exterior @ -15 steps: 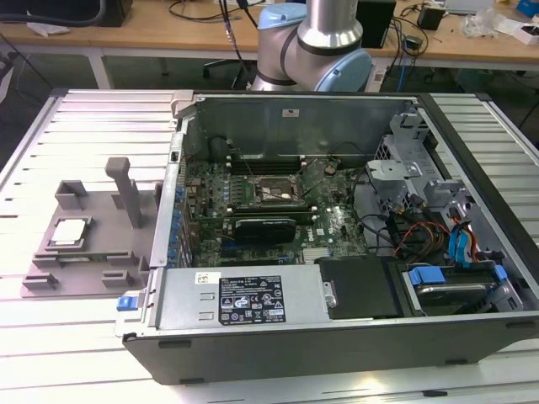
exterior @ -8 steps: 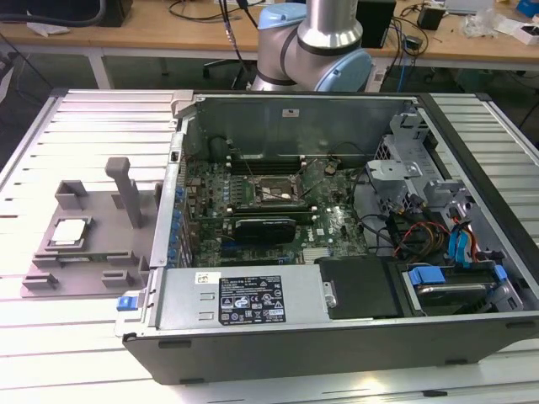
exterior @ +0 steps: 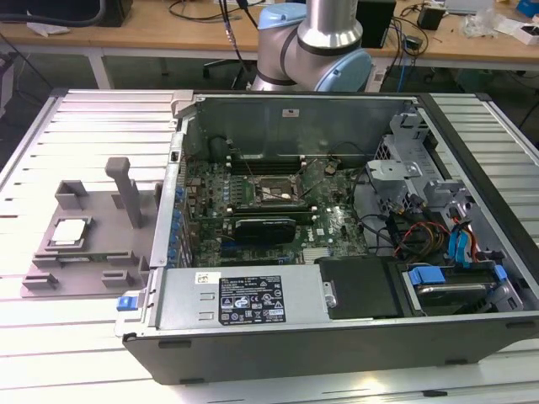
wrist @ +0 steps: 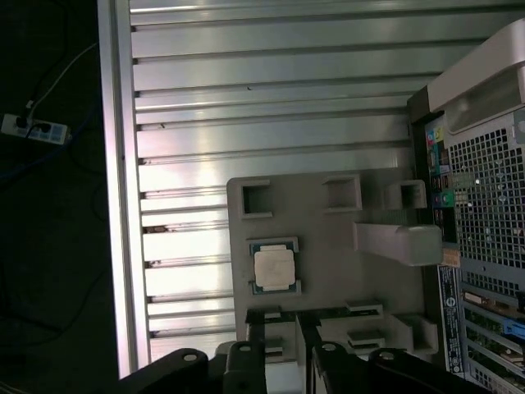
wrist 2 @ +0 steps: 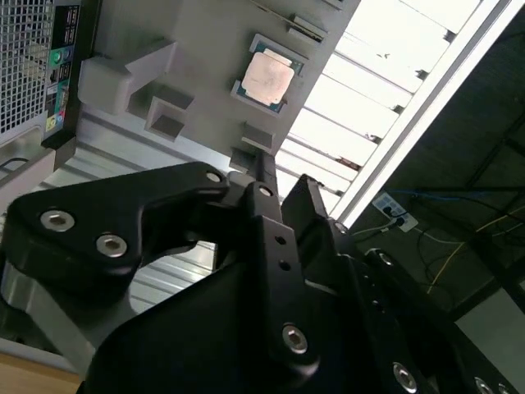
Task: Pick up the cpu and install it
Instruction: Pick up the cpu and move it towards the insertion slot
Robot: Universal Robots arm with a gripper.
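Grey tray (wrist: 328, 246) holds the cpu (wrist: 273, 267), apart from the empty, narrowly parted pincer (wrist: 285, 349).

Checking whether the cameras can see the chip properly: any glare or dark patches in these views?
Second wrist view: the cpu shows a soft sheen but stays readable; the slatted table beside it is washed out white. First wrist view: bright bands across the slats, dark beyond the table edge. Exterior view: even light, computer case interior shaded.
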